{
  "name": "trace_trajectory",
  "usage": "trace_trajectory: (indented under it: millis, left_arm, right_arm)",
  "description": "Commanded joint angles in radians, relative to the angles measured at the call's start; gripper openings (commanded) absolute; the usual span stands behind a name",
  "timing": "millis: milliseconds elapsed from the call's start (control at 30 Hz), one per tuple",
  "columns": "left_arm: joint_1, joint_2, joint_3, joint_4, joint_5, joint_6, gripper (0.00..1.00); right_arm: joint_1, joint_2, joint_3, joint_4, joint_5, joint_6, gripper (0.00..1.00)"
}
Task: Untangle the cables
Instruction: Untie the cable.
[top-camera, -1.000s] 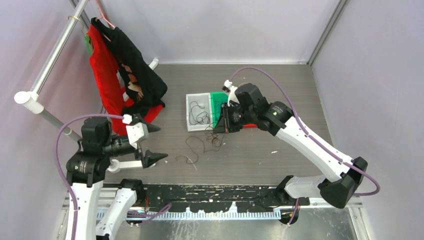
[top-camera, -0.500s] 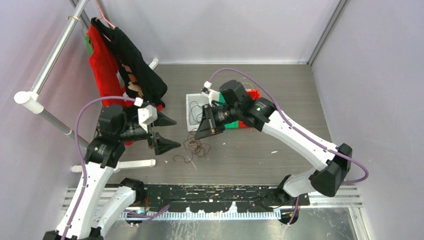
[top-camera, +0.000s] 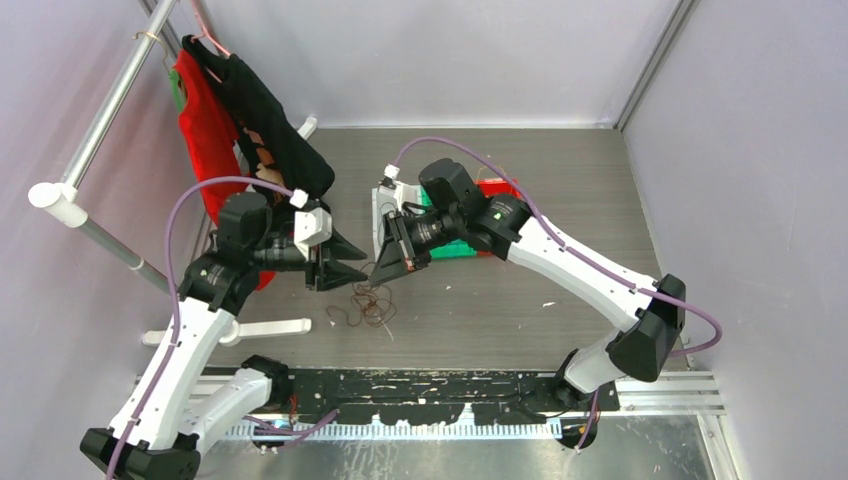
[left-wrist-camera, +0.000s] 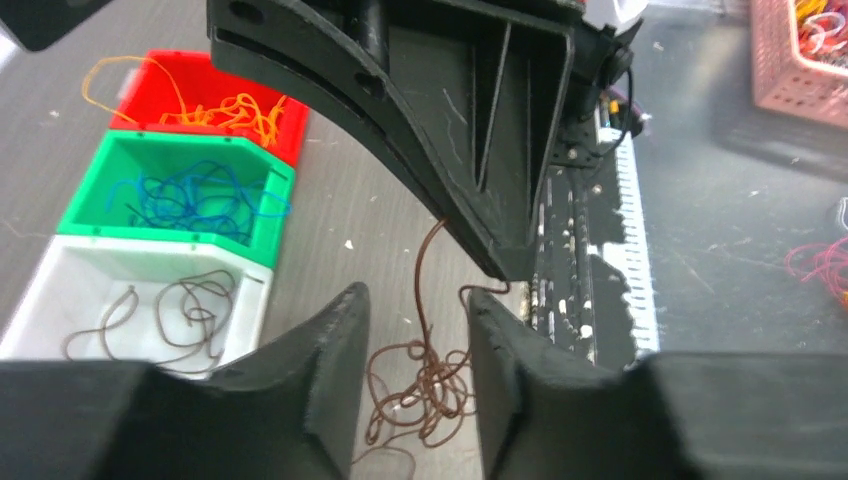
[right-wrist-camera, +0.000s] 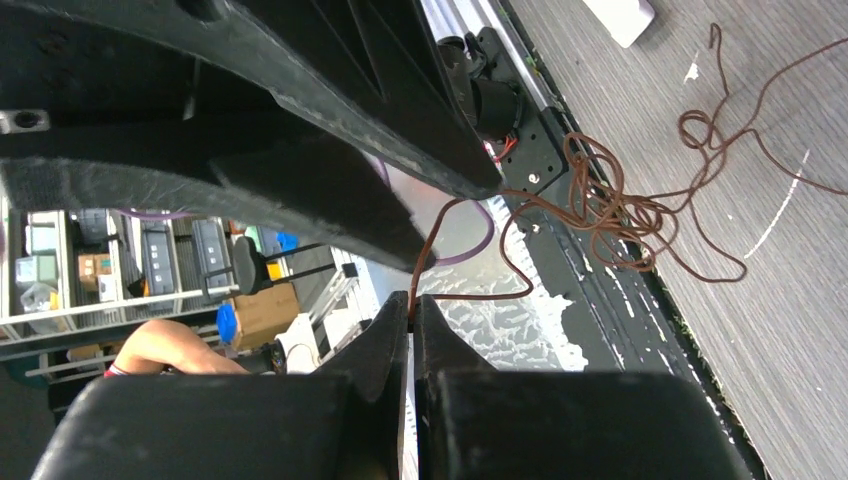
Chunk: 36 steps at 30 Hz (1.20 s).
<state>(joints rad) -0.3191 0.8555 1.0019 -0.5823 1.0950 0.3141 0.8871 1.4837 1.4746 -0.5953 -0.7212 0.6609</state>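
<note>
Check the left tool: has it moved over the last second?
Yes. The left tool went rightward and up the view, away from the base rail, to the brown cable the right tool holds.

The left gripper (left-wrist-camera: 415, 300) holds its jaws apart, a brown cable (left-wrist-camera: 419, 280) rising between them to the right gripper (left-wrist-camera: 497, 268) above. Its tangle (left-wrist-camera: 420, 390) hangs above the table (left-wrist-camera: 340, 200). At left: red bin (left-wrist-camera: 290, 128) with orange strands (left-wrist-camera: 235, 110), green bin (left-wrist-camera: 160, 228) with blue strands (left-wrist-camera: 190, 195), white bin (left-wrist-camera: 250, 315) with brown strands (left-wrist-camera: 190, 300).

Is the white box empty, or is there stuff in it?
Not empty. The white box has a few brown cables lying loose on its bottom.
</note>
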Motion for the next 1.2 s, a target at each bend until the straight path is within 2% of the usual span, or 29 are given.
trace_trajectory:
  millis: [0,33,100,300,367,433,500,533,567,700,767,833,933,1167]
  left_arm:
    - [-0.003,-0.002,0.021,-0.017,0.012,0.091,0.32]
    - [-0.005,-0.004,0.013,-0.006,0.003,0.088,0.3]
    - [-0.008,-0.006,0.002,0.015,-0.015,0.084,0.31]
    - [-0.038,-0.013,-0.034,0.172,-0.068,-0.048,0.43]
    - [-0.059,-0.009,-0.036,0.2,-0.073,-0.084,0.42]
    - [-0.078,-0.006,-0.034,0.212,-0.086,-0.114,0.34]
    - [-0.087,-0.016,-0.034,0.226,-0.123,-0.155,0.12]
    - [-0.089,-0.025,-0.033,0.233,-0.149,-0.171,0.04]
    - [-0.089,-0.035,-0.031,0.234,-0.167,-0.181,0.0]
    - [-0.088,-0.092,-0.022,0.182,-0.177,-0.173,0.0]
    - [-0.089,-0.116,-0.019,0.163,-0.165,-0.167,0.0]
    - [-0.088,-0.133,-0.012,0.16,-0.159,-0.164,0.0]
    - [-0.089,-0.138,0.013,0.174,-0.146,-0.189,0.0]
    - [-0.089,-0.11,0.081,0.266,-0.157,-0.307,0.0]
  right_arm:
    - [0.0,-0.013,0.052,0.065,-0.057,0.021,0.01]
    - [-0.001,-0.013,0.052,0.07,-0.062,0.025,0.01]
    - [0.0,-0.01,0.052,0.08,-0.069,0.032,0.01]
    - [0.012,0.004,0.053,0.113,-0.067,0.057,0.01]
    - [0.022,0.01,0.047,0.143,-0.061,0.074,0.01]
    - [0.032,0.013,0.04,0.181,-0.051,0.09,0.01]
    - [0.035,0.013,0.035,0.201,-0.035,0.098,0.08]
    - [0.035,0.008,0.028,0.21,-0.026,0.1,0.17]
    - [0.031,-0.002,0.019,0.211,-0.012,0.099,0.25]
    - [-0.028,-0.091,-0.073,0.272,0.039,0.121,0.44]
    - [-0.08,-0.171,-0.148,0.353,0.055,0.171,0.49]
    - [-0.124,-0.236,-0.218,0.438,0.087,0.19,0.51]
    - [-0.131,-0.3,-0.287,0.461,0.222,0.131,0.52]
    - [-0.067,-0.274,-0.335,0.597,0.271,0.085,0.57]
